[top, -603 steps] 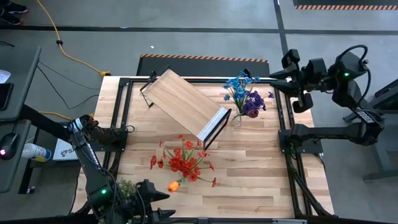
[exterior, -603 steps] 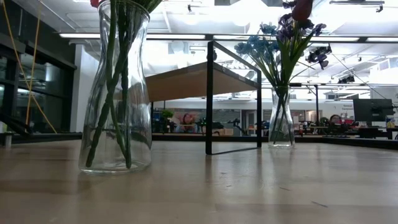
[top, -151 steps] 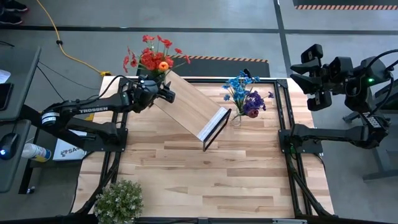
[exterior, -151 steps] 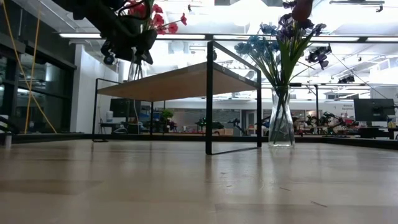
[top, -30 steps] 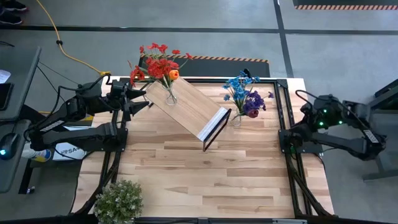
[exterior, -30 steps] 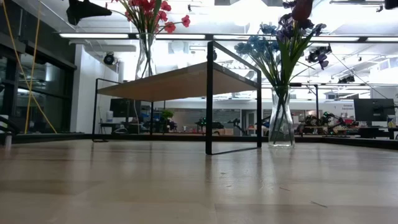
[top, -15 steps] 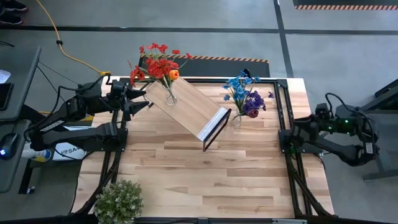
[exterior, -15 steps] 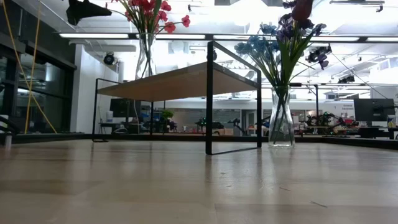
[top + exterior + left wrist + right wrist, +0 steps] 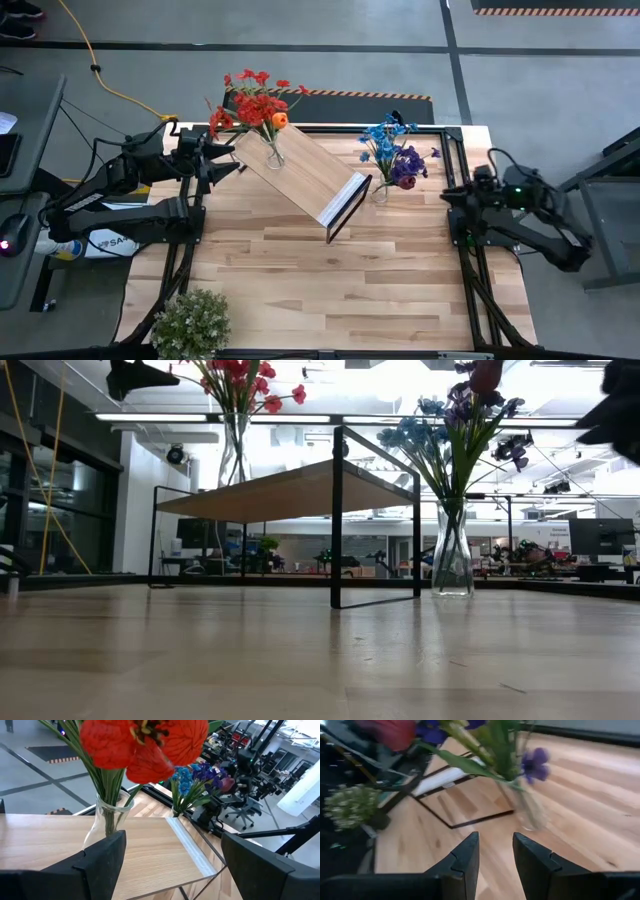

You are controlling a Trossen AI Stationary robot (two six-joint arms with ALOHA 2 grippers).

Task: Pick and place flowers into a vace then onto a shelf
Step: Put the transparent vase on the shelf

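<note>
Just ahead of the wide-open, empty left end effector (image 9: 232, 158), red flowers (image 9: 250, 103) stand in a vase (image 9: 272, 154) on the shelf (image 9: 300, 172). The right end effector (image 9: 495, 852), narrowly parted and empty, faces the blue flowers (image 9: 392, 148) on the slatted table (image 9: 340, 280).

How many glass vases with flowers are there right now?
2. The vase of red flowers stands on the shelf at its far left end; the vase of blue and purple flowers stands on the table beside the shelf's right end.
</note>
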